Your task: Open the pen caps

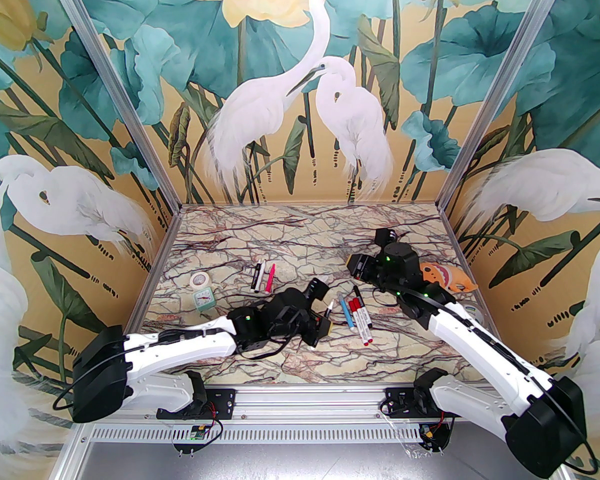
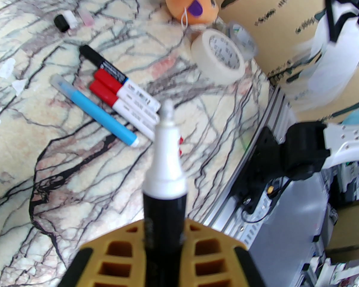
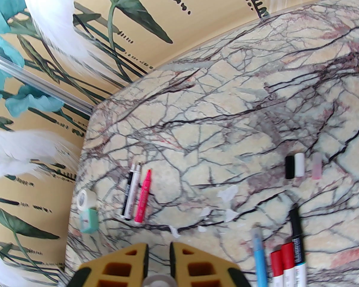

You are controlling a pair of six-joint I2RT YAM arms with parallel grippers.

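One black pen [image 2: 164, 202] sits pinched in the left claw [image 2: 164, 229], tip bare. Right claw [image 3: 158, 250] squeezes a small pale round thing [image 3: 160, 280]

Tall tan walls [image 1: 420, 43] painted with big white birds, blue-green leaves and yellow flowers stand around a cream stone-look table top [image 1: 290, 233] with dark crack lines, and shiny silver posts [image 1: 117, 88] run up the corners.

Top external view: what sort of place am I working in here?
Probably a purpose-built robot recording booth, not a home or office. Printed heron-and-lotus wall panels sit in aluminium posts around a marble-patterned table, and the left arm and right arm are bolted to a metal rail at its near edge.
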